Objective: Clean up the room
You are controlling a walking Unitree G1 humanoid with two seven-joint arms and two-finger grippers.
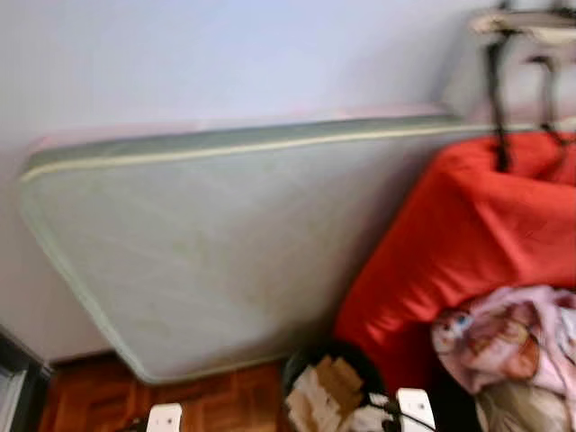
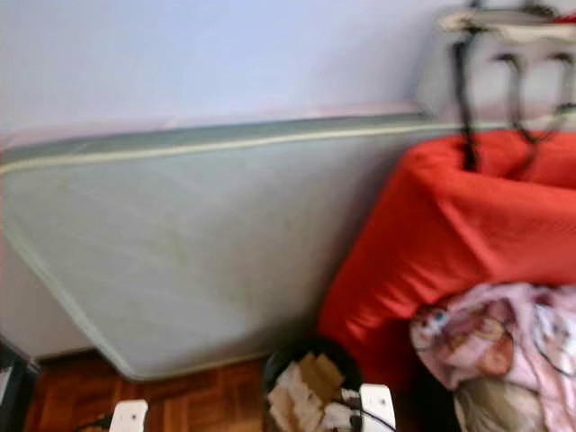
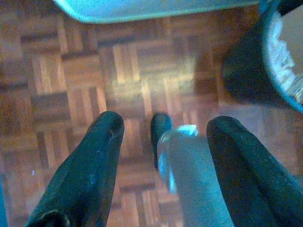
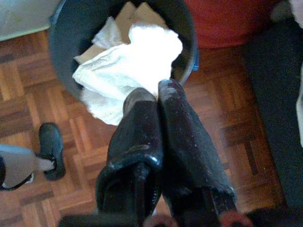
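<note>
A dark round bin [image 4: 59, 33] stands on the parquet floor, holding cardboard pieces [image 1: 328, 382] and crumpled paper. My right gripper [image 4: 152, 92] hangs just above its near rim, fingers pressed together on a white crumpled paper [image 4: 128, 61] that drapes over the bin's opening and rim. My left gripper [image 3: 165, 122] is open above bare parquet beside the bin [image 3: 251, 71], nothing between its fingers. Below it a grey leg with a black shoe [image 3: 160, 130] stands on the floor.
A pale green mattress [image 1: 207, 252] leans against the wall. A red beanbag [image 1: 468, 225] sits right of the bin, with a pink patterned blanket [image 1: 513, 333] in front of it. A dark frame [image 1: 522, 36] rises behind the beanbag. Dark furniture [image 4: 274, 94] borders the bin.
</note>
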